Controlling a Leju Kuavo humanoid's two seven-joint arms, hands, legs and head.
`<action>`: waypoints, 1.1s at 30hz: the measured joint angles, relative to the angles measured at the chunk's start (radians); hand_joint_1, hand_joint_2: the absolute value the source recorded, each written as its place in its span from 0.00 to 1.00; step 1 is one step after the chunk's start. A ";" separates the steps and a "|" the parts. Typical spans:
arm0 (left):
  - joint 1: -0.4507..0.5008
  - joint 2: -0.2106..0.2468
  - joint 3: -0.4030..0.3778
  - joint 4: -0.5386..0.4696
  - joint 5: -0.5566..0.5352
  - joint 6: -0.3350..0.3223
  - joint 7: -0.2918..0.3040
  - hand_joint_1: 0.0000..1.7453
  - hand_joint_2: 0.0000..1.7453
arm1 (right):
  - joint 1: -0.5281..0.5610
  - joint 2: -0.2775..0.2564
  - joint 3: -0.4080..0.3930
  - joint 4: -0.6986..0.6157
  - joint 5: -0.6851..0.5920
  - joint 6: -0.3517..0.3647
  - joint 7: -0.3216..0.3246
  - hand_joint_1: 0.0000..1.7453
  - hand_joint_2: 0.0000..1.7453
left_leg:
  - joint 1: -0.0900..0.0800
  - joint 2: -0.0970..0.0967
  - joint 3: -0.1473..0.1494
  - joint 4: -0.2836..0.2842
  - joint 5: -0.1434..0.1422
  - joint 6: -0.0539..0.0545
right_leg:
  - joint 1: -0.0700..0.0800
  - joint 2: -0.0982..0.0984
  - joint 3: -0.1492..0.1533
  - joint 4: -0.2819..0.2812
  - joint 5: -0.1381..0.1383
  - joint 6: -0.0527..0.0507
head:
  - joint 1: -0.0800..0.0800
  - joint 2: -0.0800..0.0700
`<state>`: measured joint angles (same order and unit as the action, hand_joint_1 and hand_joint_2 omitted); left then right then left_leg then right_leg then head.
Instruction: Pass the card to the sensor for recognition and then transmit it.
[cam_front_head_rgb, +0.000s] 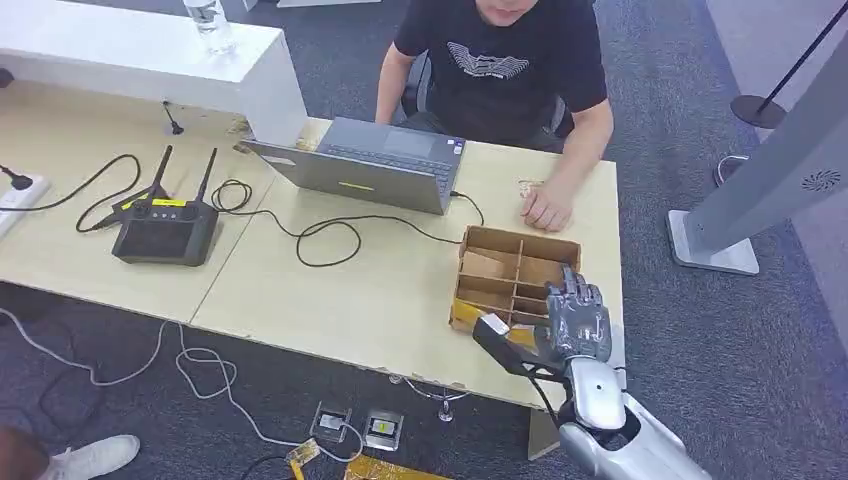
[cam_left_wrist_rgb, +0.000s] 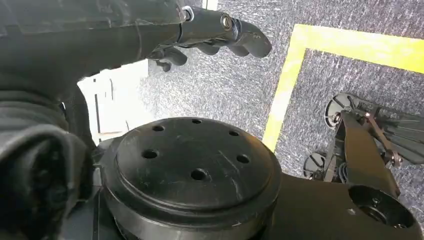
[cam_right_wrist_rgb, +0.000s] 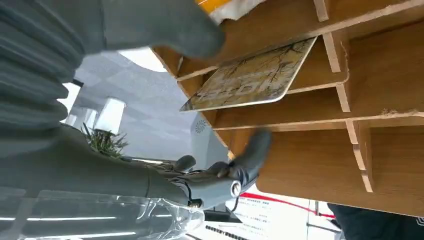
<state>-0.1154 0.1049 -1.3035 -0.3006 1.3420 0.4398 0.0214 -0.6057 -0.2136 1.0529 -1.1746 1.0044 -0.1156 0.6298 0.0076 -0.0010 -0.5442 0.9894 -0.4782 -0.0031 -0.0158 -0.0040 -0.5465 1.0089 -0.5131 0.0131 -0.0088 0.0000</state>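
One wooden divided box (cam_front_head_rgb: 517, 270) sits at the surface's (cam_front_head_rgb: 330, 300) near right corner. The right hand (cam_front_head_rgb: 576, 320) hovers over the box's near edge, fingers spread and holding nothing. One card (cam_right_wrist_rgb: 252, 77) leans in a compartment of the box beside the thumb (cam_right_wrist_rgb: 165, 25). The left hand (cam_left_wrist_rgb: 220, 35) hangs over the floor, fingers loosely curled, empty. One laptop (cam_front_head_rgb: 365, 165) and one controller (cam_front_head_rgb: 165, 232) lie left of the box.

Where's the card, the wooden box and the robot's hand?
card (cam_right_wrist_rgb: 252, 77): right wrist view, middle of its printed face.
wooden box (cam_front_head_rgb: 520, 241): head view, far rim.
right hand (cam_front_head_rgb: 577, 318): head view, back of the hand.
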 joint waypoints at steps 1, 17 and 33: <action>0.000 0.000 0.000 0.000 0.000 0.000 0.000 0.00 0.00 | 0.000 0.000 0.000 0.000 -0.003 0.003 0.000 1.00 1.00 | 0.000 0.000 0.000 0.000 0.000 0.000 | 0.000 0.000 0.000 0.000 0.000 0.000 | 0.000 0.000; 0.000 0.000 0.000 0.000 0.002 -0.002 0.000 0.00 0.00 | -0.018 0.000 0.005 0.000 -0.043 0.020 -0.002 1.00 1.00 | 0.000 0.000 0.000 0.000 0.000 0.000 | 0.000 0.000 0.000 0.000 0.000 0.000 | 0.000 0.000; 0.000 0.000 0.000 0.000 0.002 -0.003 0.000 0.00 0.00 | -0.022 0.003 0.016 0.000 -0.068 -0.002 -0.007 1.00 1.00 | 0.000 0.000 0.000 0.000 0.000 0.000 | 0.000 0.001 0.000 0.000 0.000 0.000 | 0.000 0.000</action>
<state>-0.1154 0.1049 -1.3035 -0.3006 1.3443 0.4368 0.0217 -0.6274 -0.2102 1.0689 -1.1746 0.9369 -0.1179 0.6226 0.0076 -0.0007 -0.5438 0.9894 -0.4782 -0.0031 -0.0158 -0.0034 -0.5463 1.0089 -0.5131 0.0131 -0.0088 0.0000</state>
